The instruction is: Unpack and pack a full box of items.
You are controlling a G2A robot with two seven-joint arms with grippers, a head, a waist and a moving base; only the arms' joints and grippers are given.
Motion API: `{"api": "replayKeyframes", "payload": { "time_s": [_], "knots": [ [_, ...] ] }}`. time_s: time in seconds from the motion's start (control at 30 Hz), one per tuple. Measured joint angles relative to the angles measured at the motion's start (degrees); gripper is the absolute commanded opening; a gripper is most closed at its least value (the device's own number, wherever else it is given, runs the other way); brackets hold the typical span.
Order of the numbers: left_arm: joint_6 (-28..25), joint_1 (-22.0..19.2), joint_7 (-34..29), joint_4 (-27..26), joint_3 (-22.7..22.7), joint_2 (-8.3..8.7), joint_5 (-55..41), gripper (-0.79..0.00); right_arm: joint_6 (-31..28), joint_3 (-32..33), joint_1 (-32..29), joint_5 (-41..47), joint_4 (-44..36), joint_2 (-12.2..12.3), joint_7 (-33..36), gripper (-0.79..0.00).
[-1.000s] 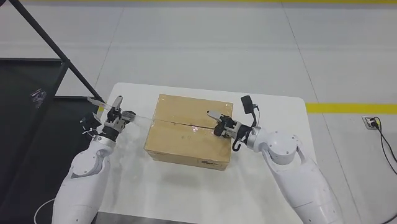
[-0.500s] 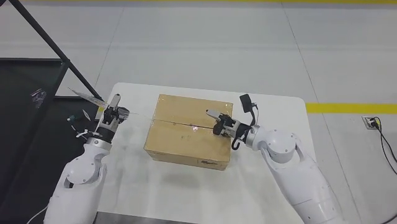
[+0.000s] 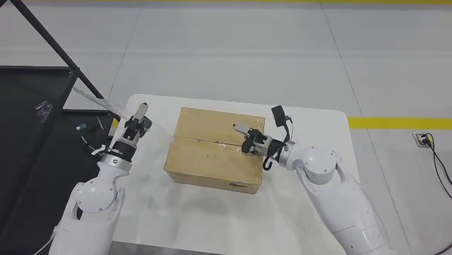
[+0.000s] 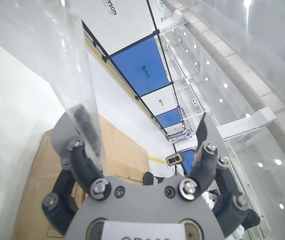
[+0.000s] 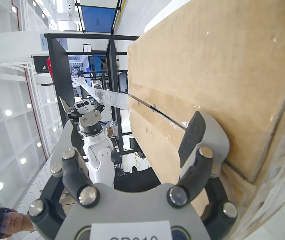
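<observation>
A shut cardboard box (image 3: 212, 157) stands mid-table, its centre seam (image 5: 157, 111) running across the top. A long strip of clear tape (image 3: 99, 102) stretches from the box's left side out past the table corner. My left gripper (image 3: 140, 121) hovers left of the box, open; the tape (image 4: 57, 51) clings to one of its fingers (image 4: 85, 123), with the box (image 4: 122, 141) behind it. My right gripper (image 3: 247, 139) is open on the box top (image 5: 207, 63), one pad (image 5: 192, 136) lying by the seam. Across the box, the left gripper (image 5: 86, 108) and the tape (image 5: 107, 97) appear again.
The white table (image 3: 311, 124) has bare surface right of and in front of the box. A black metal frame (image 3: 63, 57) and a dark mat (image 3: 28, 114) stand off the table's left side, with loose cables (image 3: 85, 135) near that edge.
The left gripper has turned and shifted a little toward the table's far edge, and the tape's free end has swung farther out to the left. The right gripper has barely moved.
</observation>
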Motion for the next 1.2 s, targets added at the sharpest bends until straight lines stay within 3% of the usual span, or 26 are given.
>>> {"api": "replayKeyframes", "payload": {
  "time_s": [0.53, 0.87, 1.2],
  "knots": [
    [7.41, -2.64, 1.16, -3.77, 7.81, -0.8, 12.22, 0.0, 0.62, -0.04, -0.75, -0.08, 0.0, 0.37, 0.82, 0.0],
    [11.15, -5.19, 1.48, -2.84, 14.53, -1.82, 19.27, 0.0, 0.35, 0.68, -2.15, -0.09, -1.42, 0.81, 1.03, 0.0],
    [11.95, -6.34, 1.64, -0.46, 18.22, -2.74, 21.45, 0.0, 0.43, 1.02, -3.38, -0.13, -2.69, 1.16, 0.94, 0.0]
  ]
}}
